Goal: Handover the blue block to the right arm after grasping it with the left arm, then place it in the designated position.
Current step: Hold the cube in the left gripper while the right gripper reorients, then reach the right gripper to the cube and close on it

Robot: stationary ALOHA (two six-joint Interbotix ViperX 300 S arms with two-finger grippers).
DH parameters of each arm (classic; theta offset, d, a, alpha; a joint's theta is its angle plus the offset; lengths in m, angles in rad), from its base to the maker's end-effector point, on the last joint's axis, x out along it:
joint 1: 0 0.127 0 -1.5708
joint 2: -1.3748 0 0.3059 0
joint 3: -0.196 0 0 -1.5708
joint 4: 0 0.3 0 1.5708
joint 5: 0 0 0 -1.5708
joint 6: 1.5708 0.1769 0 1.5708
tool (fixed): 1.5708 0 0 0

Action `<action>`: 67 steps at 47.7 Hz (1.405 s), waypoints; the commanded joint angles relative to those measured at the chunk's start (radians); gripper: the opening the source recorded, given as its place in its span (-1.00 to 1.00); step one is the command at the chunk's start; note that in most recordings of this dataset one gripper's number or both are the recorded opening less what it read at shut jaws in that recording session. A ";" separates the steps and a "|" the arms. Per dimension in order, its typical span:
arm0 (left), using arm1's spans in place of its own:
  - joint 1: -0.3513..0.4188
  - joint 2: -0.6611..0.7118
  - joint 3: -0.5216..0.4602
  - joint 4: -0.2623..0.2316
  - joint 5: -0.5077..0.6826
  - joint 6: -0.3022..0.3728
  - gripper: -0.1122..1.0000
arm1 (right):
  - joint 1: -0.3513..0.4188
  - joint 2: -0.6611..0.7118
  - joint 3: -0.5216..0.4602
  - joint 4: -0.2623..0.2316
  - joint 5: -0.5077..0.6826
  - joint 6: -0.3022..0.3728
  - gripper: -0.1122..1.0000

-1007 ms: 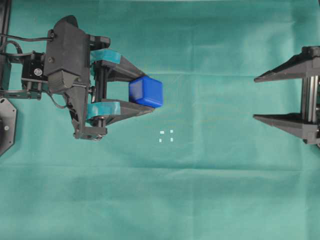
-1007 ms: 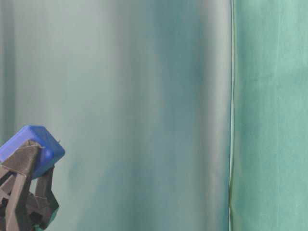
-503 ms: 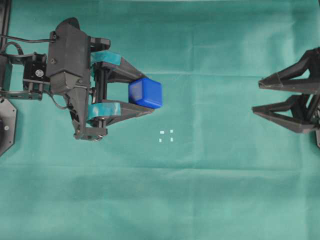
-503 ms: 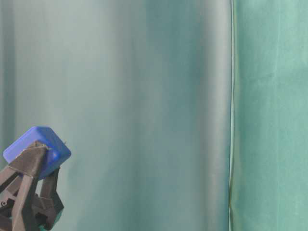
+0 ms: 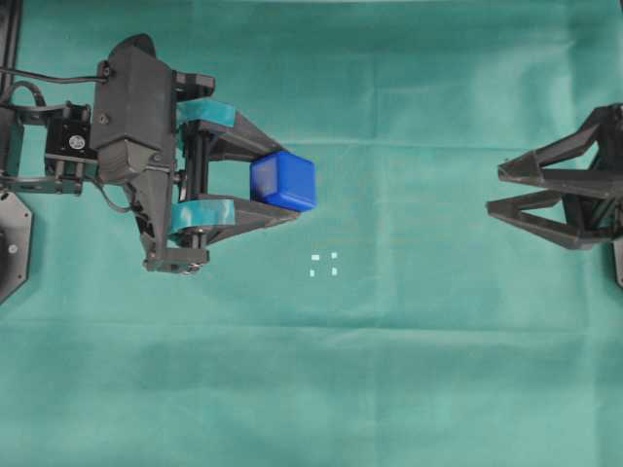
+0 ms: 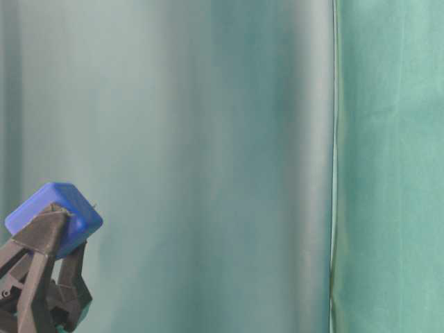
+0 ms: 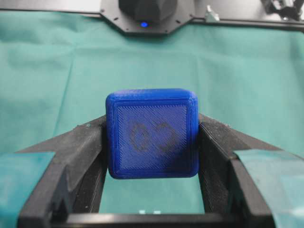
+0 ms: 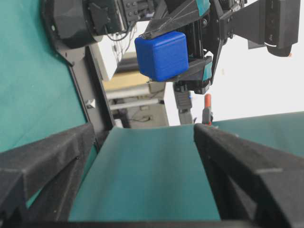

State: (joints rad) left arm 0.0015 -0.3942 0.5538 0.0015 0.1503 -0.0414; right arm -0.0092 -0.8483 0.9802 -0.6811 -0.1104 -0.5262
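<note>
On the left of the overhead view, the left arm [image 5: 127,117] reaches in over the green cloth [image 5: 321,389], its teal-taped gripper [image 5: 282,185] clamped on the blue block [image 5: 283,181]. The block sits between the two finger tips, pinched on opposite sides and pointing toward the middle of the scene. From the left wrist view the block [image 7: 152,134] fills the gap between the black fingers [image 7: 80,152], one flat face turned to the camera with a faint embossed mark on it. The table-level view shows the block [image 6: 55,215] lifted clear of the cloth, tilted on one corner atop the finger tips, though how high it hangs is hard to judge from this angle. Just right of the block and a little nearer in the overhead view lies the designated position [image 5: 323,265], four tiny white marks in a square on the cloth, with nothing on them. Well apart on the far right, the right arm [image 5: 604,185] shows its plain black gripper [image 5: 494,191] spread wide and holding nothing, its tips pointing left toward the block and rolled at a slant.
</note>
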 commanded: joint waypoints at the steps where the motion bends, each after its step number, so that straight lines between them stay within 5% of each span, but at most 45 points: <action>1: -0.002 -0.008 -0.012 -0.002 -0.005 -0.002 0.04 | 0.002 0.008 -0.028 0.000 -0.002 0.002 0.89; 45: -0.002 -0.006 -0.012 -0.003 -0.005 -0.002 0.04 | 0.002 0.028 -0.035 0.000 -0.006 0.002 0.89; 67: -0.002 -0.006 -0.012 -0.003 -0.005 -0.002 0.04 | 0.002 0.219 -0.163 -0.003 -0.046 -0.002 0.89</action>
State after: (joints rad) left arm 0.0015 -0.3927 0.5538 0.0000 0.1503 -0.0414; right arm -0.0107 -0.6627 0.8698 -0.6826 -0.1304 -0.5292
